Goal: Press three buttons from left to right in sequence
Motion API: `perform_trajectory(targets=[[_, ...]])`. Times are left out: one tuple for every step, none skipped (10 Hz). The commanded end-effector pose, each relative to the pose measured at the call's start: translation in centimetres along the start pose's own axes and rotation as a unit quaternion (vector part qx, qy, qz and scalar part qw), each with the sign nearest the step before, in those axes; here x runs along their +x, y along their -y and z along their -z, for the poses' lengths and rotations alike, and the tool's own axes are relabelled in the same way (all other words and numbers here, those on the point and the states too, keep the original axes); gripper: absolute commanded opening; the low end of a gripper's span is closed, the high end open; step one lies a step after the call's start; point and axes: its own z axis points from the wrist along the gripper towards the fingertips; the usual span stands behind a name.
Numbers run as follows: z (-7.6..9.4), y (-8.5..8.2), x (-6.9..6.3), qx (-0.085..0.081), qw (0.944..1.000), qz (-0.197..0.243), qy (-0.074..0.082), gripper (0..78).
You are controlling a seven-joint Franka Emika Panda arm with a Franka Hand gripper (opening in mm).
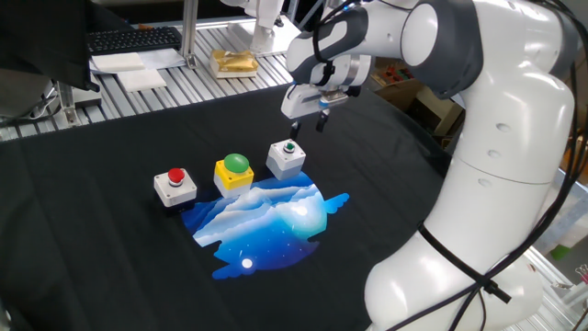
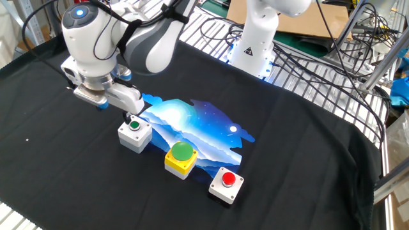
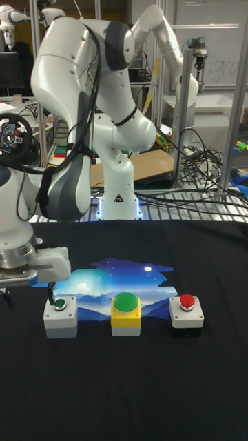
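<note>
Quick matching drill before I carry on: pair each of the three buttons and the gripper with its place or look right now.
Things:
1. red-capped button
2. green dome button
3. small green-capped button
4. gripper

Descriptions:
A. yellow box, middle of the row
B. white box, end of the row far from the gripper
C. white box, directly under a fingertip
D. hangs over one end of the row

Pairs: 1-B, 2-A, 3-C, 4-D

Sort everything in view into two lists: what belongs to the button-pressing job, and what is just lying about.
Belongs to the job:
- red button on a white box
- big green button on a yellow box
- small green button on a white box
- gripper, hanging over the small green button

Just lying about:
- blue printed picture on the black cloth
- keyboard
- yellow object on the slatted table
- papers
</note>
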Motion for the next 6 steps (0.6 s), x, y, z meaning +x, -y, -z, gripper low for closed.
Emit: perform_trajectory(targets=[[0.14, -0.18, -0.11, -0.007, 1.0, 0.0, 0.003, 77.6], [0.31, -0.76, -0.3, -0.007, 1.0, -0.004, 0.002, 77.6], [0.32, -0.77, -0.3, -0.007, 1.0, -0.003, 0.002, 77.6], [0.32, -0.77, -0.3, -0.007, 1.0, -0.002, 0.001, 77.6], [0.31, -0.78, -0.3, -0.007, 1.0, 0.0, 0.0, 77.6], [0.3, -0.78, -0.29, -0.006, 1.0, 0.001, -0.004, 77.6]])
